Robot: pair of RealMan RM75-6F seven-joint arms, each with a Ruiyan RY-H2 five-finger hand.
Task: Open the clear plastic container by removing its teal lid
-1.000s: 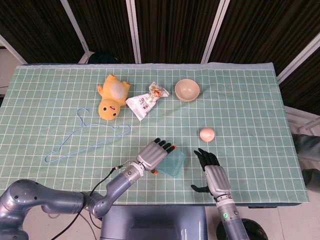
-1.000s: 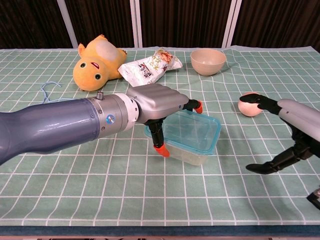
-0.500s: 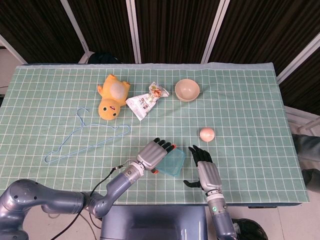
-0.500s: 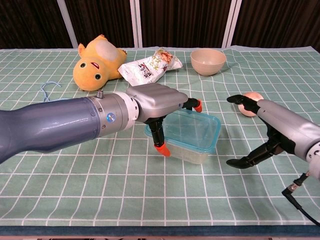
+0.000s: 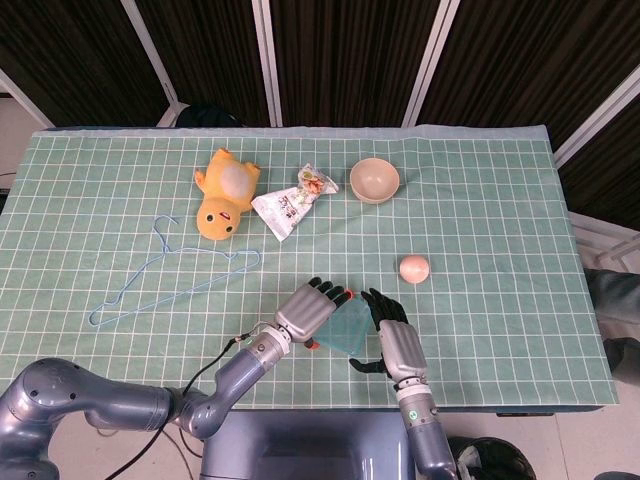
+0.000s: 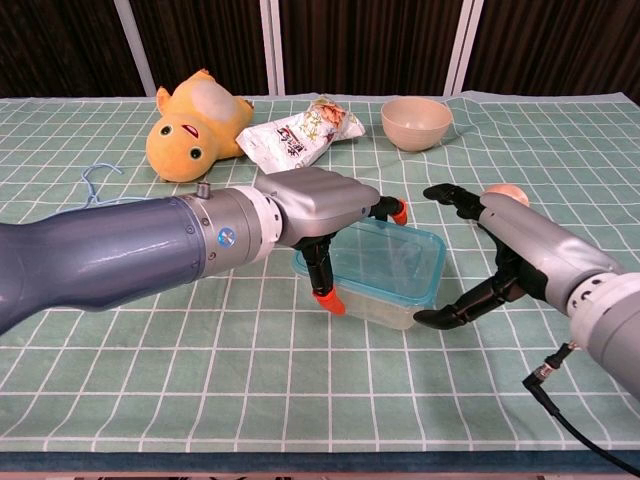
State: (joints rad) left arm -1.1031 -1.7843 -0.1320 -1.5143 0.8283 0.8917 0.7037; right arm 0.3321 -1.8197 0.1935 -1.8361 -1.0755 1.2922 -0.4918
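The clear plastic container (image 6: 385,300) with its teal lid (image 6: 385,258) sits near the table's front edge, also seen as the teal lid (image 5: 345,328) in the head view. My left hand (image 6: 315,215) grips the container's left end, orange fingertips on its side and far rim. In the head view the left hand (image 5: 310,308) covers that end. My right hand (image 6: 500,250) is open, its fingers spread around the container's right end, thumb low by the base; whether it touches the box I cannot tell. The right hand (image 5: 388,335) sits right beside the lid in the head view.
A yellow plush duck (image 5: 225,192), a snack packet (image 5: 292,202) and a beige bowl (image 5: 374,180) lie at the back. A pink ball (image 5: 414,267) rests right of the container. A blue wire hanger (image 5: 165,275) lies at left. The front table edge (image 6: 320,462) is close.
My right hand has moved left from well clear of the container to its right end, fingers still spread. The left hand keeps its hold; the container has shifted slightly.
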